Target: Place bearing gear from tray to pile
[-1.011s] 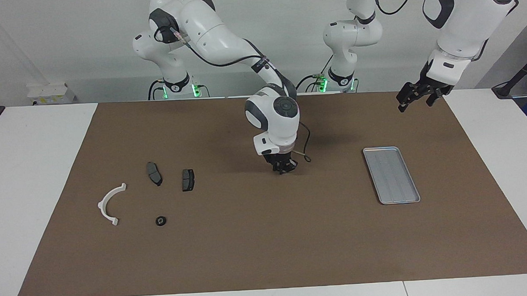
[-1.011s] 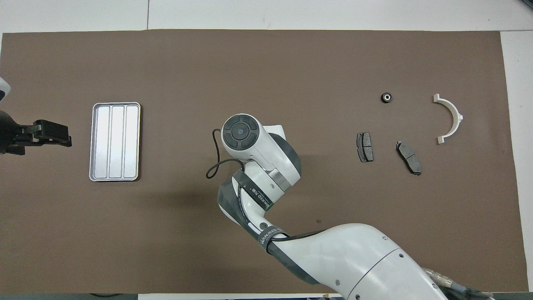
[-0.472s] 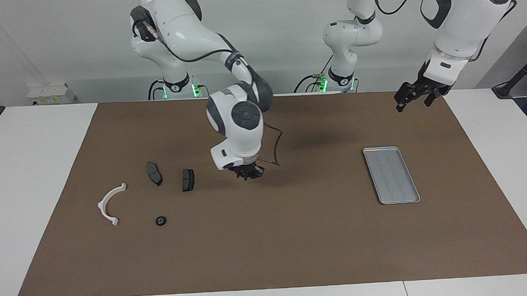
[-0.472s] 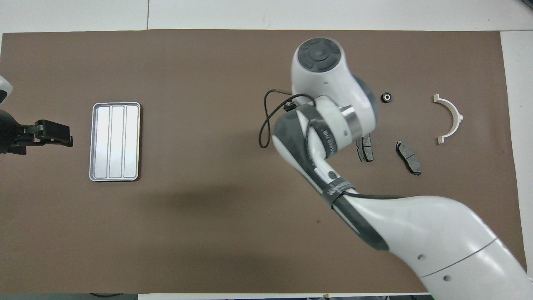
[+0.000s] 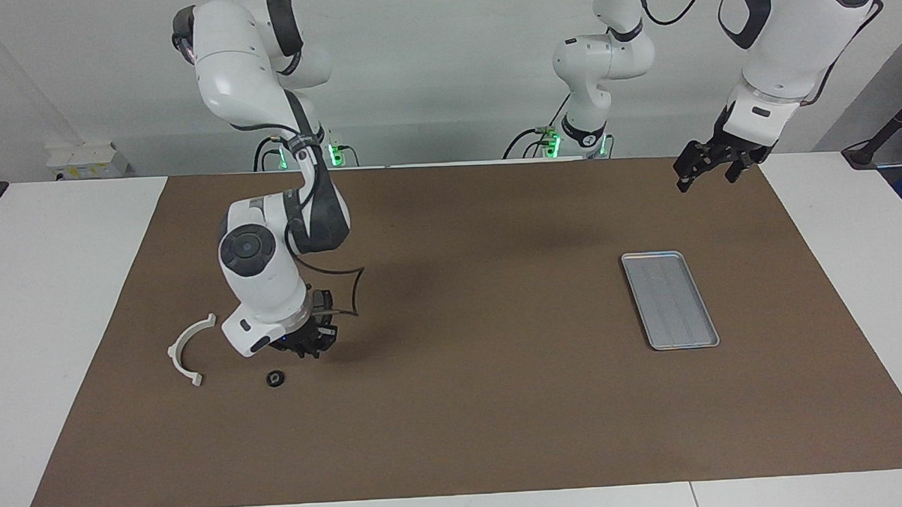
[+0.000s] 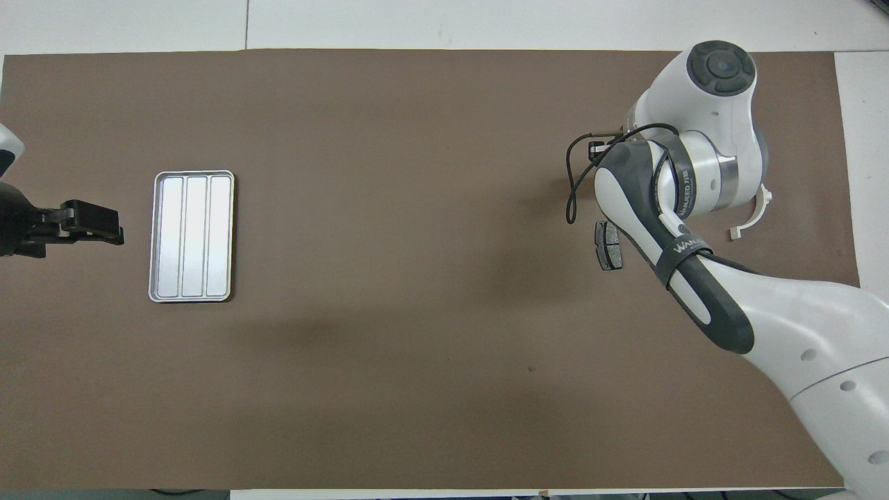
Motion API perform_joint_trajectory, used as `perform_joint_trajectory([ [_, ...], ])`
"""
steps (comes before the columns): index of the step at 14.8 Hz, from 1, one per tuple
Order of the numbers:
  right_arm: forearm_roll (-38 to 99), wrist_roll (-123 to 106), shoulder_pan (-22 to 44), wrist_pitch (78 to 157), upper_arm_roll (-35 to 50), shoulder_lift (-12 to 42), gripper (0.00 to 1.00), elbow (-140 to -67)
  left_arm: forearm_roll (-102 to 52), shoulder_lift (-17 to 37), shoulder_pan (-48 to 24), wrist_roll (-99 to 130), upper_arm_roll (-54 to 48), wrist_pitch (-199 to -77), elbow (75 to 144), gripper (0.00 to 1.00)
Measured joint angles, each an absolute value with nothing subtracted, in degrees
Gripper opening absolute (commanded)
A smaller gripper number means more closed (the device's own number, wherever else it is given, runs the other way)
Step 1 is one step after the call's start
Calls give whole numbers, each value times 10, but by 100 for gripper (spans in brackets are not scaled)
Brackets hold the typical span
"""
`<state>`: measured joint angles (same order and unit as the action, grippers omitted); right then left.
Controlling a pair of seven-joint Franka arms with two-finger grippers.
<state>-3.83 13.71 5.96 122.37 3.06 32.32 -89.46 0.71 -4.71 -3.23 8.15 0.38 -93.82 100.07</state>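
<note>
A small black ring-shaped bearing gear [image 5: 275,378] lies on the brown mat, beside the white curved bracket [image 5: 188,349] of the pile. My right gripper [image 5: 308,347] hangs low over the mat at the pile, just beside the gear and apart from it. Its arm hides the gear in the overhead view, where one dark brake pad [image 6: 608,245] and an end of the bracket [image 6: 753,212] show. The silver ribbed tray [image 5: 670,300] lies empty toward the left arm's end and also shows in the overhead view [image 6: 192,236]. My left gripper [image 5: 707,171] waits in the air, off the tray's side.
The brown mat [image 5: 464,403] covers most of the white table. The second brake pad is hidden under my right arm in both views. A black cable loops from my right wrist [image 5: 351,287].
My right arm has swung from the middle of the mat to the pile and risen a little. The gear, bracket, pads and tray have not moved. The left arm has hardly moved.
</note>
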Motion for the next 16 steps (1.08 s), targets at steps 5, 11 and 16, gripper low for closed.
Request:
perform_joint_trajectory([
  [5,-39,129,60,1276,32,333,0,-925,7,-47,-32,81,4,-938,1001,100],
  [11,-39,129,61,1276,32,332,100,-925,7,-47,-32,81,4,-938,1001,100],
  [16,-39,129,59,1258,32,306,100,-924,7,-47,-32,81,4,-938,1001,100],
])
